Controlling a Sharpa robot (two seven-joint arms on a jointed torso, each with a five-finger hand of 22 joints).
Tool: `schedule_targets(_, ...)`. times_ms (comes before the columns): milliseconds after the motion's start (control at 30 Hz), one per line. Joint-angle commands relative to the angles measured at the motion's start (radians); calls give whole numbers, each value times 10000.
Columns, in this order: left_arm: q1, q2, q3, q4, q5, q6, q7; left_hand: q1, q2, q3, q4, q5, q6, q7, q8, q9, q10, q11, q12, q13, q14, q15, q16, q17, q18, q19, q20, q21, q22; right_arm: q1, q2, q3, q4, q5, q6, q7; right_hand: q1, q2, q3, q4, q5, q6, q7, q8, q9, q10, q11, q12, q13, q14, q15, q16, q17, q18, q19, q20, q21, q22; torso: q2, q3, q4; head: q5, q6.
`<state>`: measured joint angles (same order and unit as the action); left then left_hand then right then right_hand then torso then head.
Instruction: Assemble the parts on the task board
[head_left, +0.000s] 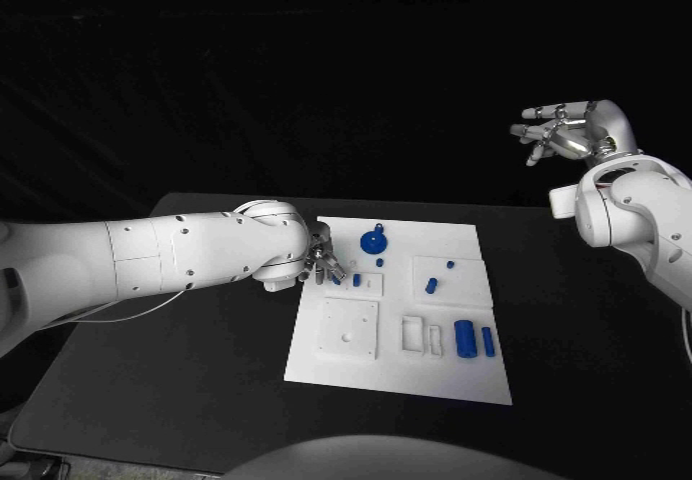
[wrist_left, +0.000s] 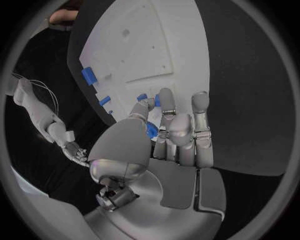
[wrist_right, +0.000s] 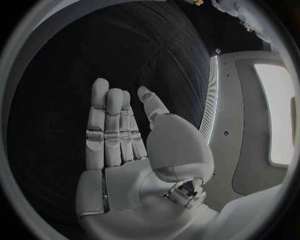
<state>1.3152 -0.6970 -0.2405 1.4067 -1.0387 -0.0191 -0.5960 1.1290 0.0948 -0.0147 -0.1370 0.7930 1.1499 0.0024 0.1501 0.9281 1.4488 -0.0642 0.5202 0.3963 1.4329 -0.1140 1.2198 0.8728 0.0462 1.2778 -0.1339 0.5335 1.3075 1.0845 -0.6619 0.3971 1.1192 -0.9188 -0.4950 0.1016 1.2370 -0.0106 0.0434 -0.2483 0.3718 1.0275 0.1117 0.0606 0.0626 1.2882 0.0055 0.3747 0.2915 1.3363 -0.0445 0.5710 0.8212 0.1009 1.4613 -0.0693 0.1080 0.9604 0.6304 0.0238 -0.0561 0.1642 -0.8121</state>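
The white task board (head_left: 329, 372) lies in the middle of the black table. On it are a round blue knob (head_left: 374, 242), small blue pegs (head_left: 430, 285), a thick blue cylinder (head_left: 464, 338) and a slim one (head_left: 489, 342). My left hand (head_left: 320, 262) reaches down over the board's far left part, beside a small peg (head_left: 356, 281). In the left wrist view its thumb and a fingertip (wrist_left: 165, 97) meet on a small blue part (wrist_left: 142, 97), and another finger is curled in. My right hand (head_left: 570, 130) is raised high at the right, away from the board, with its fingers (wrist_right: 109, 125) close together and holding nothing.
Raised white blocks and recesses (head_left: 348, 328) take up the board's near half. Bare black table (head_left: 173, 370) surrounds the board on the left and front. My left forearm (head_left: 173, 255) crosses the table's left side.
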Motion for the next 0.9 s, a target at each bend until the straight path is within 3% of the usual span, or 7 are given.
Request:
schedule_targets(33,-7,26,3,10,-26,241,106,25,46,1477,-1408,35,64,9,36,10,44,-5,-61,15,64,-22,-66,15,-32,43,-7,8,171,-3,18,-1,-11,34,142,103,-48,5,63,10,-11,17,66,16,2,44,39,-38,-7,-38,-14,-28,-11,53,303,28,35,-14,-1,3,3,8,-11)
schedule_targets(900,-8,288,4,-173,-42,480,19,33,26,1497,-1413,74,64,12,43,36,43,2,-80,27,61,-24,-85,23,-40,37,-12,2,176,-30,29,-43,-24,33,126,118,-60,29,150,-70,-59,48,68,14,1,25,44,-49,-86,-73,-5,-49,-21,50,259,37,27,-41,0,2,2,-9,-88)
